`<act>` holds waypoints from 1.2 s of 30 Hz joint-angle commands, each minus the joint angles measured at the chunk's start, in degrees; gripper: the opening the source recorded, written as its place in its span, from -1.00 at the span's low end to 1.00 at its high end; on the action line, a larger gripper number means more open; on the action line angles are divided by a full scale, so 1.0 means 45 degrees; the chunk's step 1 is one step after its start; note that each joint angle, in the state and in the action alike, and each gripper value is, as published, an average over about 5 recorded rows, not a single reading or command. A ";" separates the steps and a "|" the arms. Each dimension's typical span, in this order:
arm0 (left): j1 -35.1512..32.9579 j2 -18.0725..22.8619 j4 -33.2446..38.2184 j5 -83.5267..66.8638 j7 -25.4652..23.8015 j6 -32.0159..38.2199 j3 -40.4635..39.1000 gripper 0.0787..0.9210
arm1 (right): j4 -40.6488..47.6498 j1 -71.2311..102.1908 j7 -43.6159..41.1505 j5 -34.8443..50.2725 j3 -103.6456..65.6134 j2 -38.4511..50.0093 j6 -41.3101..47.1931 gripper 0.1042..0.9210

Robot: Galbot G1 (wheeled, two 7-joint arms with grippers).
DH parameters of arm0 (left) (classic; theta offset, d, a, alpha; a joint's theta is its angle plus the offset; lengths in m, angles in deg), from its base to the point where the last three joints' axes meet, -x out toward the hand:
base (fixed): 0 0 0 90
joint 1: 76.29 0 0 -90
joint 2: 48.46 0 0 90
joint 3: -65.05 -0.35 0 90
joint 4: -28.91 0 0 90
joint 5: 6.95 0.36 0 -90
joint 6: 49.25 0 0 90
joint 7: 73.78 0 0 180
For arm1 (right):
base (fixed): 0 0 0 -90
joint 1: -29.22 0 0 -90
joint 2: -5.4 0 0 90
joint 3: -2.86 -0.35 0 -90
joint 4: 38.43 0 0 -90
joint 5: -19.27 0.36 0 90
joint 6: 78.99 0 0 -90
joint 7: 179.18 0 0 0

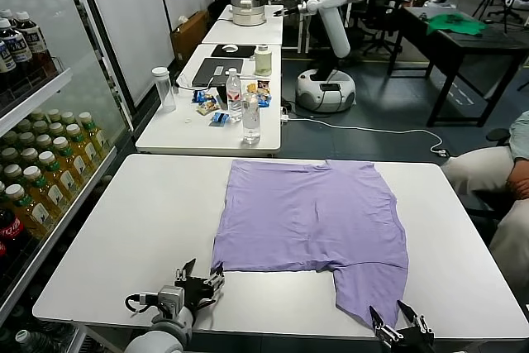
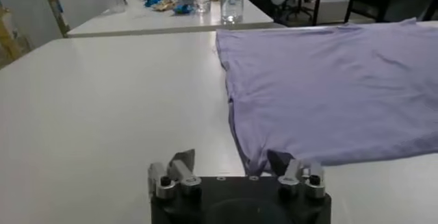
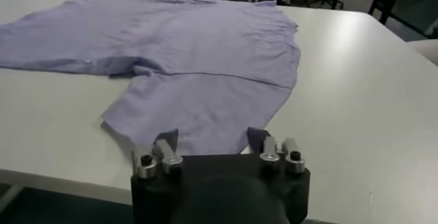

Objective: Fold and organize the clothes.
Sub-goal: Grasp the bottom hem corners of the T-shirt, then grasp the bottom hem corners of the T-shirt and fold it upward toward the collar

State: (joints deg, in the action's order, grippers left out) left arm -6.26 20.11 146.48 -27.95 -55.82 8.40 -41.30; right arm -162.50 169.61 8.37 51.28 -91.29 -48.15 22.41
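The lavender T-shirt [image 1: 310, 225] lay spread on the white table [image 1: 132, 237], part folded, one flap trailing toward the near edge. The left gripper [image 1: 201, 277] sat at the shirt's near left corner, jaws apart, holding nothing. The right gripper [image 1: 400, 317] stood at the flap's tip, fingers also parted and empty.

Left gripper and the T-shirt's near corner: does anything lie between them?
No. The left wrist view shows the T-shirt corner right at the open left gripper's fingertips, no gap between.

Soft matt cotton T-shirt [image 1: 310, 217] — smooth white laminate table [image 1: 140, 229]
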 commanded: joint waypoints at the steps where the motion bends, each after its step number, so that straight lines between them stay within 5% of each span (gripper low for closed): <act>1: 0.0071 0.0067 -0.0152 0.0062 -0.0112 -0.0066 -0.0132 0.06 | 0.0043 0.0029 -0.0005 0.0186 0.0051 -0.0021 0.0007 -0.24; 10: -0.1486 -0.0579 0.1467 0.0046 -0.0304 0.0545 0.0417 -0.56 | -0.1522 0.0567 -0.0443 0.0476 -0.0924 0.0135 0.0032 -0.86; 17: -0.3319 -0.1135 0.2615 -0.0021 -0.0382 0.1285 0.1143 -0.96 | -0.2409 0.1666 -0.0409 0.0240 -0.1559 0.0331 0.0265 -0.97; 28: -0.6920 -0.2320 0.4530 -0.0607 -0.0019 0.1400 0.3241 -0.98 | -0.3623 0.4253 -0.0302 -0.0344 -0.2697 0.0511 0.0461 -0.97; 36: -0.5506 -0.2175 0.4389 -0.1270 -0.0353 0.1016 0.3636 -0.98 | -0.3927 0.2693 -0.0072 -0.0011 -0.2856 0.0613 0.0666 -0.97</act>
State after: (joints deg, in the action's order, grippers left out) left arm -29.89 11.40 162.81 -30.72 -56.16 13.88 -29.94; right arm -177.49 183.51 7.58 50.93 -101.82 -45.81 24.79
